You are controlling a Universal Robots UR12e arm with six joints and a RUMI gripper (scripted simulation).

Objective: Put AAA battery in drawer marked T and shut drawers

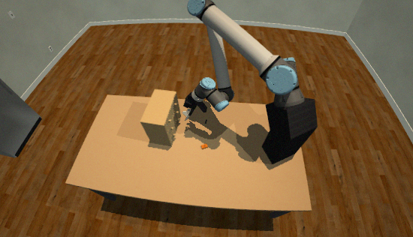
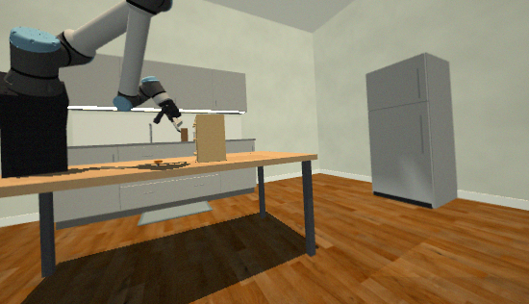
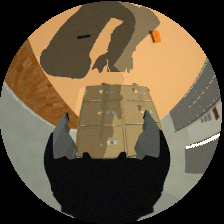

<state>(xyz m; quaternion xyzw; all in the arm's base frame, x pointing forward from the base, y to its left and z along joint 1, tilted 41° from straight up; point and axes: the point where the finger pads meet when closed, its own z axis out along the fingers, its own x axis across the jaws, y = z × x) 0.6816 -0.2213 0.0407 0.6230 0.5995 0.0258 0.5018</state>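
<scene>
A small dark stick-shaped thing, seemingly the AAA battery (image 1: pixel 206 121) (image 3: pixel 83 36), lies on the table in the arm's shadow, in front of the chest. The wooden chest (image 1: pixel 158 108) (image 2: pixel 211 138) (image 3: pixel 91 120) stands upright, its drawer fronts facing the arm's base. The drawers look shut. Small knobs and label plates show on the fronts, but the letters are too small to read, so I cannot tell which drawer is T. My gripper (image 1: pixel 187 115) (image 2: pixel 179 126) (image 3: pixel 105 111) is open and empty, above the table, close to the chest's front and tilted down.
An orange block (image 1: pixel 204 146) (image 2: pixel 158 162) (image 3: pixel 156 36) lies on the table (image 1: pixel 180 183) (image 2: pixel 269 156), towards the top camera from the dark thing. The arm's black base (image 1: pixel 290 129) (image 2: pixel 34 137) stands at the table end opposite the chest.
</scene>
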